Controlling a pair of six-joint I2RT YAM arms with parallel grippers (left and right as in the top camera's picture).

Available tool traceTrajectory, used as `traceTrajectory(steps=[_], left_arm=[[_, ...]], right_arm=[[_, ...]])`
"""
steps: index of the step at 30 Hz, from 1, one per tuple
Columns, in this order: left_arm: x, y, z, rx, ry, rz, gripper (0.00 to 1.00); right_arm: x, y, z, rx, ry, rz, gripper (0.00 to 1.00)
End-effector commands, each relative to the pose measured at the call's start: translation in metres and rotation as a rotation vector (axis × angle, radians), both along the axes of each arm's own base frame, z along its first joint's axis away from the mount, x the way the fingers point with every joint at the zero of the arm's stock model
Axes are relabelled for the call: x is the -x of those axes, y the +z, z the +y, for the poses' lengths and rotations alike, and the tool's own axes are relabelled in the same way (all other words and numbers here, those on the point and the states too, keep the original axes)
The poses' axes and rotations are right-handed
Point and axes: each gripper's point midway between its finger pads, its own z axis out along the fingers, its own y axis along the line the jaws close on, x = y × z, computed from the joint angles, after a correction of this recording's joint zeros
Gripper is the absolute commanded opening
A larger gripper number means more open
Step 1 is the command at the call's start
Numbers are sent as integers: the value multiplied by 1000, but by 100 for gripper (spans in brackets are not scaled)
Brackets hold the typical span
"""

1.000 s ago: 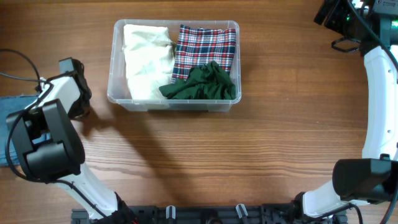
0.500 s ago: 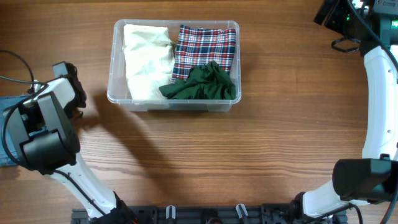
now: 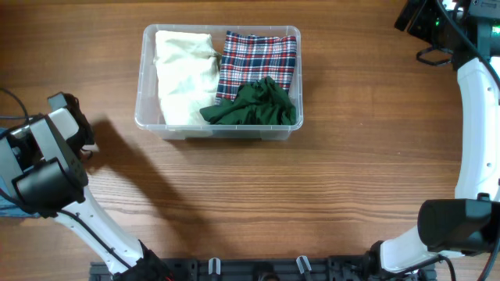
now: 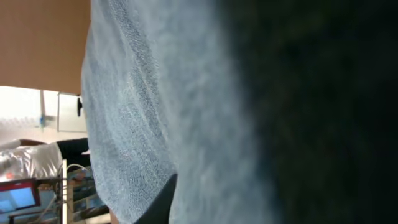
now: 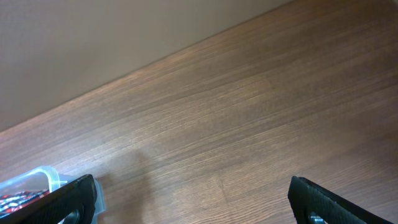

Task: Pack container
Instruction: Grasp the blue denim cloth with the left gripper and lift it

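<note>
The container, a clear plastic bin, stands at the table's far middle. It holds a cream cloth, a red plaid cloth and a crumpled green cloth. My left arm reaches over the table's left edge and hides its own gripper in the overhead view. Blue-grey knitted cloth fills the left wrist view right up against the camera, and only one dark fingertip shows at the bottom edge. My right gripper hangs open over bare wood at the far right, with a corner of the container just beside its left fingertip.
The right arm runs along the table's right edge. A black rail lies along the near edge. Bare wood lies between the container and the near edge.
My left arm has swung left and nearer, away from the container, out over the table's left edge where the blue cloth lay. The right arm and the container have not moved.
</note>
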Motion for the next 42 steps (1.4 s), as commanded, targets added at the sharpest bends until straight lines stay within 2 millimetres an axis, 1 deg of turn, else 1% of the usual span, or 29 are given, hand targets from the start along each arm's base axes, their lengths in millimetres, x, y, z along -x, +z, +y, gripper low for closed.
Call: traceTrajectory(steps=[1, 3, 7, 11, 15, 18, 20, 23, 24, 28, 31, 36, 37, 42], left_arm=[[8, -25, -9, 90, 6, 7, 7], [7, -25, -9, 87, 6, 1, 4], [2, -24, -12, 86, -9, 0, 4], [-16, -19, -21, 84, -54, -5, 4], [-44, -9, -36, 131, -108, -13, 4], [-69, 13, -47, 127, -119, -52, 4], [-83, 26, -54, 138, -130, -70, 4], [-100, 43, -62, 174, -146, -92, 4], [-105, 51, -65, 181, -139, -112, 4], [-119, 72, -76, 260, -126, -186, 4], [-125, 86, -82, 304, -128, -228, 4], [-125, 116, -89, 333, -135, -285, 4], [-124, 125, -90, 334, -139, -301, 4], [-123, 161, -96, 315, -167, -380, 4]], right_arm=[[0, -2, -2, -1, -20, 3, 100], [0, -2, -2, -1, -20, 3, 100], [0, -2, -2, 0, -19, 3, 100], [0, -2, -2, -1, -20, 3, 99], [0, -2, -2, 0, -19, 3, 100], [0, -2, -2, -1, -20, 3, 99], [0, -2, -2, 0, -19, 3, 100], [0, -2, -2, 0, -20, 3, 100], [0, -2, -2, -1, -20, 3, 100], [0, -2, -2, -1, -20, 3, 99], [0, -2, -2, -1, -20, 3, 99], [0, -2, -2, -1, -20, 3, 100], [0, -2, -2, -1, -20, 3, 100], [0, -2, -2, -1, -20, 3, 100]])
